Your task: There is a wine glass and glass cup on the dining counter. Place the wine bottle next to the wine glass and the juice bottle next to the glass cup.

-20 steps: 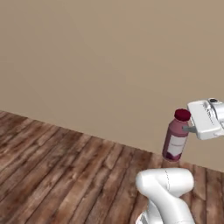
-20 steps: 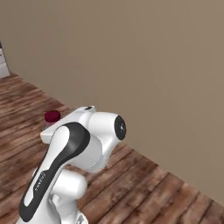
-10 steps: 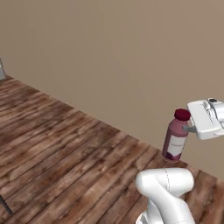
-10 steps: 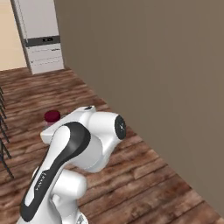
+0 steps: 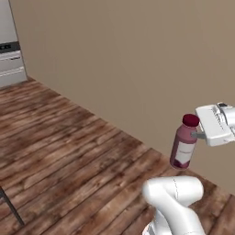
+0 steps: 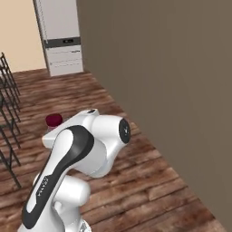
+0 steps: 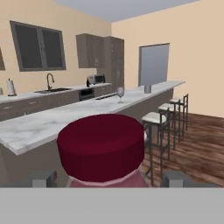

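Above wooden floorboards [image 5: 69, 151] and before a plain beige wall [image 5: 128, 59], your juice bottle [image 5: 184, 142], stout dark red-purple with a round red cap and pale label, hangs upright off the floor, clamped at its neck in the widely spread gripper [image 5: 198, 135].

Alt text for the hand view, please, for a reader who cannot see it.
The juice bottle's round red cap looms close between the fingers. Beyond it the long marble dining counter carries a wine glass and, farther along, a glass cup, with bar stools alongside.
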